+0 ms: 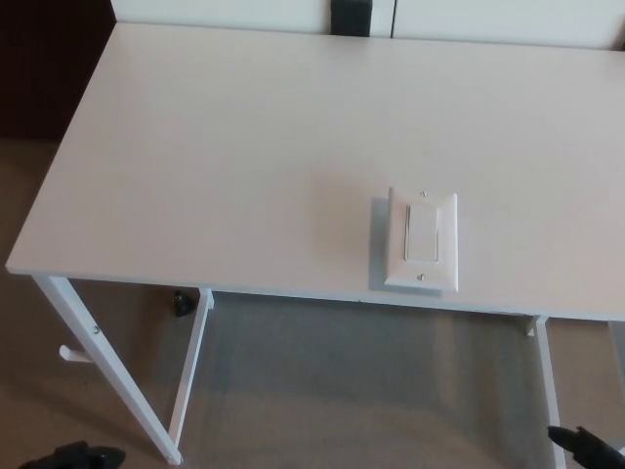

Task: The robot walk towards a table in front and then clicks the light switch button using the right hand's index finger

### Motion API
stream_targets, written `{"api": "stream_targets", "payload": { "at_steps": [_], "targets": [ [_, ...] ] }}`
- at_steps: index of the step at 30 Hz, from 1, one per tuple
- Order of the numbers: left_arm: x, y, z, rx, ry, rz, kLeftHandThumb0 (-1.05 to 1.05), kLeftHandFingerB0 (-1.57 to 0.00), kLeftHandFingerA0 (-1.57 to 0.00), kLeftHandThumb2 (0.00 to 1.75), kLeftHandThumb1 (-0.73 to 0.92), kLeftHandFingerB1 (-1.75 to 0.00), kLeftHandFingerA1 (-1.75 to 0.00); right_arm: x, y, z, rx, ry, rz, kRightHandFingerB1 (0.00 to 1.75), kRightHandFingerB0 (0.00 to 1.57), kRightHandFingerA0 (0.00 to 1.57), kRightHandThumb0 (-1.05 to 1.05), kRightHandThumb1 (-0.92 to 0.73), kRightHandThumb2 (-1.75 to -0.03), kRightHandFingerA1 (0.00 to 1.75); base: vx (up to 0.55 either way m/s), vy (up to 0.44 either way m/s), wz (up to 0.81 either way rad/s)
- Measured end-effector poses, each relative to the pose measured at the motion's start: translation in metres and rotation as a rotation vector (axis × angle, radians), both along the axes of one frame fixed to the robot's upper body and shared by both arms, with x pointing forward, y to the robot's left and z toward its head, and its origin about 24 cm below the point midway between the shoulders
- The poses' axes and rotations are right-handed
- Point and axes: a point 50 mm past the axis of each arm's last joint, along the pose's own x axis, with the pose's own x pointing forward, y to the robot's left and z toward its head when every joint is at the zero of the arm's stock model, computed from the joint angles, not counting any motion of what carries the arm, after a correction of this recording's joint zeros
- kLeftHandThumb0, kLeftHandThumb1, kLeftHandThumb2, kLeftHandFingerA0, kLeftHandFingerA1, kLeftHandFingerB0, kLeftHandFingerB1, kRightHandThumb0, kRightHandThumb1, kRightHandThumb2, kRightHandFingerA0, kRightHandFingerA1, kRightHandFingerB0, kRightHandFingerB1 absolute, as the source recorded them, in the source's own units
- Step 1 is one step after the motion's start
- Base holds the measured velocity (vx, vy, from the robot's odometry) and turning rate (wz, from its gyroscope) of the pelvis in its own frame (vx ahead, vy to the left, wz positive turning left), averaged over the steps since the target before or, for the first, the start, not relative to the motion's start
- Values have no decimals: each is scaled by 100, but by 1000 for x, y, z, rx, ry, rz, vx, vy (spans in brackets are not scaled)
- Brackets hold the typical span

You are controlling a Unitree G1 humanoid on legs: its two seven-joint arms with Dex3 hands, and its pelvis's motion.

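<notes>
1. The white table [195,147] fills most of my view, so I judge the walk-up to be finished; I stand at its near edge.
2. The light switch [422,240] lies flat on the tabletop, close to the near edge, at about 3 o'clock from the centre of my view. Its plate is upright in my view, with the rocker button [422,233] in the middle and a small screw above and below it.
3. My right hand [586,449] shows only as dark fingertips at the bottom corner, about 5 o'clock, below the table edge and well apart from the switch. I cannot tell whether its fingers are spread or closed.
4. My left hand [73,455] is a dark shape at 7 o'clock, low beside the table leg [107,366]; its fingers cannot be read either.
5. Nothing touches the button, and I cannot read its position.
6. A press calls for lifting my right hand over the table edge toward 11 o'clock, index finger extended, and coming straight down on the rocker.
</notes>
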Motion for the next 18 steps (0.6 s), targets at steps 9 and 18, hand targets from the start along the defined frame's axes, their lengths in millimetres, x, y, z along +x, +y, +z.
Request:
{"api": "stream_targets", "payload": {
  "at_steps": [9,18],
  "targets": [
    [-1,-1,-2,-5,5,3,-7,-40,-53,57,62,-39,-44,3,-4,-1,75,25,-25,29,0,0,-60,-55,-88,39,0,0,0],
    [0,-2,-2,-7,7,5,-9,-40,-52,57,61,-40,-45,5,-3,0,100,33,-20,29,0,0,-59,-55,-88,38,0,0,0]
  ]
}}
